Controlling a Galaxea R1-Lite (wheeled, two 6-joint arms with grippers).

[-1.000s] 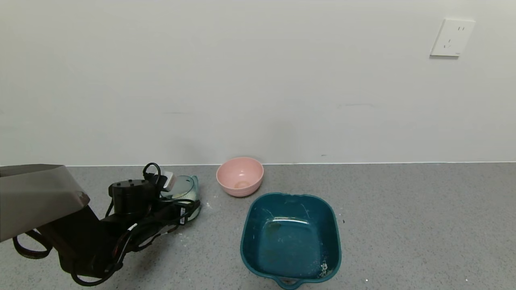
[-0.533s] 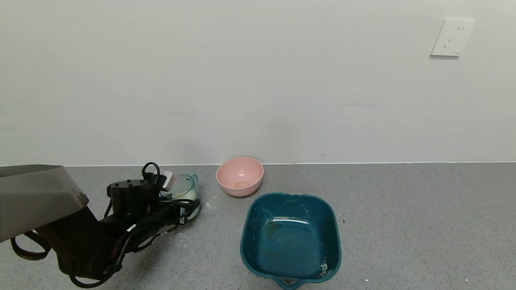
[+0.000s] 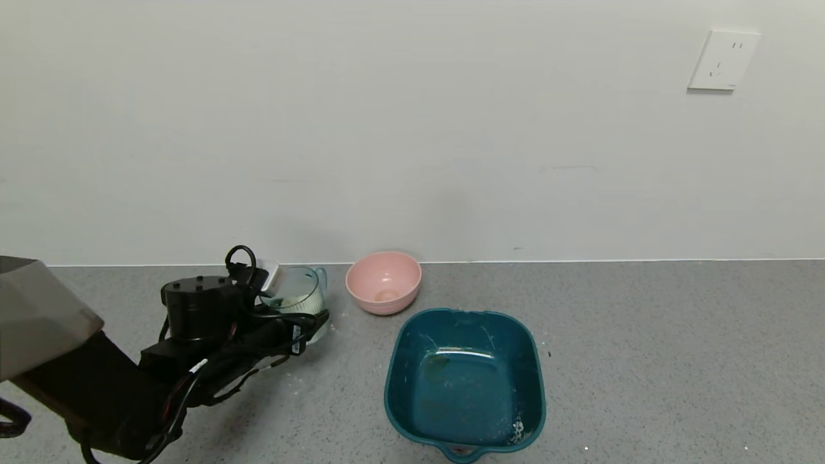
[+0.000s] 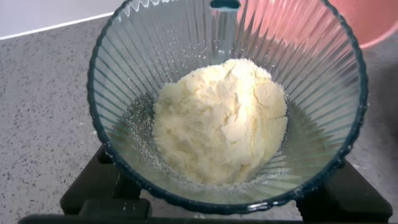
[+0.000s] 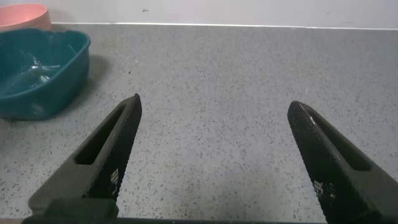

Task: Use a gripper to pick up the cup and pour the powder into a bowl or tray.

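My left gripper [image 3: 304, 330] is shut on the ribbed, pale green-blue cup [image 3: 298, 295], holding it upright at the left of the counter, to the left of the pink bowl. In the left wrist view the cup [image 4: 155, 56] fills the picture and holds a heap of off-white powder [image 4: 221, 124]. My left gripper [image 4: 221, 202] has black fingers [image 4: 93, 193] on either side of the cup's base. The dark teal tub [image 3: 401, 361] sits in front of me to the right of the cup, with only specks inside. My right gripper [image 5: 214, 106] is open over bare counter, right of the tub [image 5: 37, 74].
A small pink bowl [image 3: 383, 281] stands near the wall between cup and tub; it also shows in the left wrist view [image 4: 373, 18] and the right wrist view [image 5: 22, 15]. The grey speckled counter [image 3: 644, 361] stretches to the right. A wall socket [image 3: 723, 59] is high on the right.
My left arm has moved the cup slightly up and to the right, toward the pink bowl. The tub and pink bowl have not moved.
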